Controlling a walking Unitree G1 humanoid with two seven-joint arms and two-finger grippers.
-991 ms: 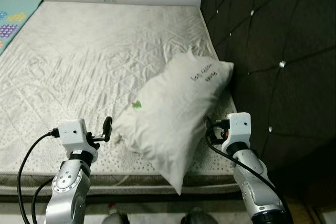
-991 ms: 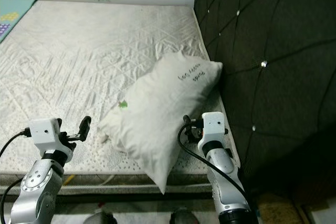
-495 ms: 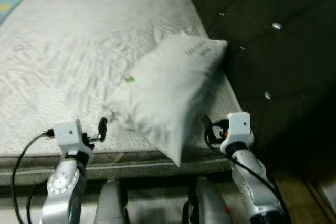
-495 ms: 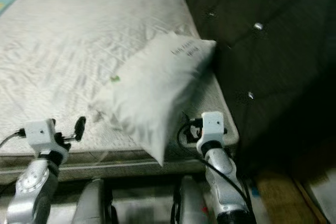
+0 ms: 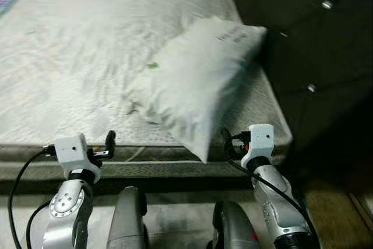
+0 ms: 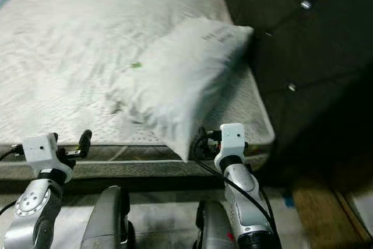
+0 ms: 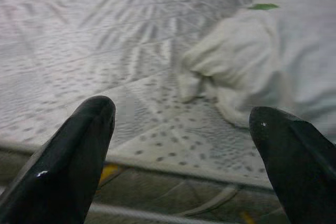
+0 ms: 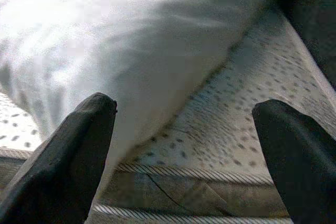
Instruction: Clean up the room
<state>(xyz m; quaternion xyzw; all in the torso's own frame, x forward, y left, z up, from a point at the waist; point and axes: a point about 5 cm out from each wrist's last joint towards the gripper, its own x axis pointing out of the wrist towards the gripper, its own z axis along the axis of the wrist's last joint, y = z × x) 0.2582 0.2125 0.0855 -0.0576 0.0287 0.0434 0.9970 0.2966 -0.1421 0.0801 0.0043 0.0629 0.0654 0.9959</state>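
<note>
Here one plump white pillow (image 5: pixel 195 77) lies on the bare grey quilted mattress (image 5: pixel 70 56), its far end against the dark tufted headboard (image 5: pixel 303 39), its near corner overhanging the mattress edge. Two grippers hover before that edge: left gripper (image 7: pixel 184 166) and right gripper (image 8: pixel 184 156), fingers spread wide, both empty.

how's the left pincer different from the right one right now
The left pincer points at bare mattress beside the pillow's crumpled corner; the right pincer faces the pillow's overhanging end. The left sits clear of the pillow, the right close beside it. Both are open, empty, and level with the mattress edge.
</note>
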